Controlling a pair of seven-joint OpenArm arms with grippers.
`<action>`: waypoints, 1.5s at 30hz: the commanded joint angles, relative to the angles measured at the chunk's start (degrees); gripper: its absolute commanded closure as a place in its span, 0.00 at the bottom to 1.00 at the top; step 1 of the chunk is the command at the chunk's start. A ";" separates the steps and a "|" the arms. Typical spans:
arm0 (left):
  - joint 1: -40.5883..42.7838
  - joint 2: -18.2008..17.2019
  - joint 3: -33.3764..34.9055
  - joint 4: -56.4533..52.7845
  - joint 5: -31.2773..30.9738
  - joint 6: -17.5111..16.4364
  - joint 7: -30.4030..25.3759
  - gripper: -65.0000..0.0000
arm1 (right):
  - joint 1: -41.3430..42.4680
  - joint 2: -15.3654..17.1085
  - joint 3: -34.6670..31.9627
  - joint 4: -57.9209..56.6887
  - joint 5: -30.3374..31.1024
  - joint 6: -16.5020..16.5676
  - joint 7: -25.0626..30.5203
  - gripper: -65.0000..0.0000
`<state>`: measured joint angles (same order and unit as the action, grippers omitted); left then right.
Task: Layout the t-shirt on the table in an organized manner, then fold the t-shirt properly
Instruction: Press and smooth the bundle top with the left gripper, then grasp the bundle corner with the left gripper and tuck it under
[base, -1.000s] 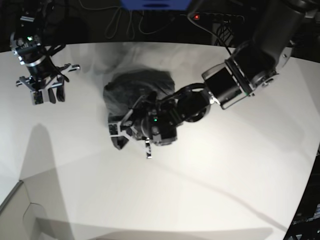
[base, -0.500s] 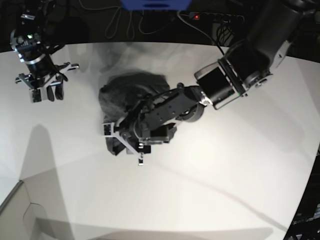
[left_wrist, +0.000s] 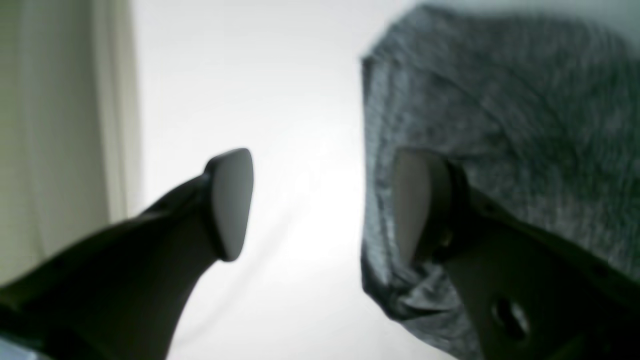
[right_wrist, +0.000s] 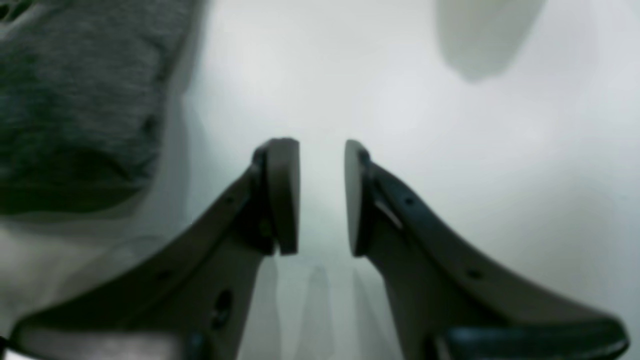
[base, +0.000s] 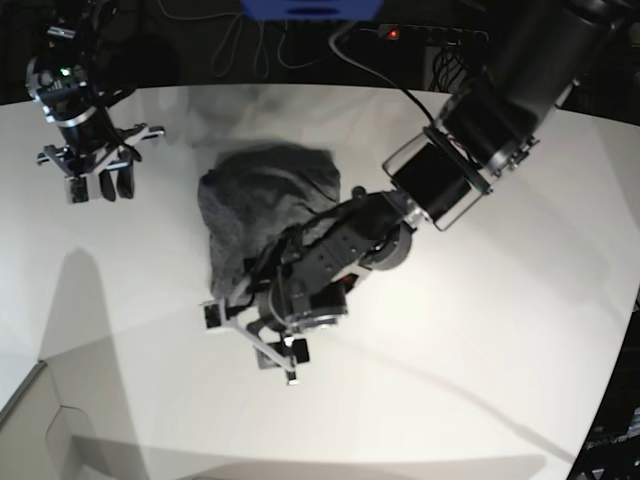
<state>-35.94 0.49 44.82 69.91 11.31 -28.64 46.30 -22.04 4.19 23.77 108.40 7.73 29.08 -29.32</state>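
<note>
The dark heather-grey t-shirt (base: 262, 195) lies crumpled in a heap on the white table (base: 470, 340), left of centre. My left gripper (base: 250, 343) hovers just in front of the heap's near edge, open, with nothing between its fingers. In the left wrist view the t-shirt (left_wrist: 500, 115) fills the right side; the left gripper (left_wrist: 322, 205) frames bare table, its right finger over the cloth's edge. My right gripper (base: 97, 186) hangs at the far left, away from the shirt. In its wrist view the right gripper (right_wrist: 321, 195) shows a narrow empty gap, the t-shirt (right_wrist: 75, 100) at upper left.
Cables and a power strip with a red light (base: 395, 33) run along the dark back edge. The table's curved edge (base: 40, 375) cuts the lower left corner. A beige surface (left_wrist: 55, 125) shows beyond the table in the left wrist view.
My left gripper has opened, let go of the shirt's lower edge and moved toward the front of the table. The right gripper has drifted slightly toward the back.
</note>
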 joint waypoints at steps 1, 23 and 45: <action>-1.90 0.26 -1.78 2.05 0.51 0.47 -0.28 0.36 | 0.20 0.08 0.27 1.27 0.58 0.24 1.23 0.74; 24.91 -5.72 -56.11 16.29 -16.54 0.47 5.70 0.62 | 3.63 -0.63 -23.73 4.70 0.58 0.24 1.15 0.88; 18.32 3.16 -41.08 15.23 -2.39 1.43 12.38 0.05 | 7.23 0.78 -26.36 -1.72 0.41 0.24 1.23 0.88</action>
<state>-15.90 3.27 3.60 84.33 9.67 -27.20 59.88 -15.14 4.75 -2.68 105.73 7.66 29.06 -29.50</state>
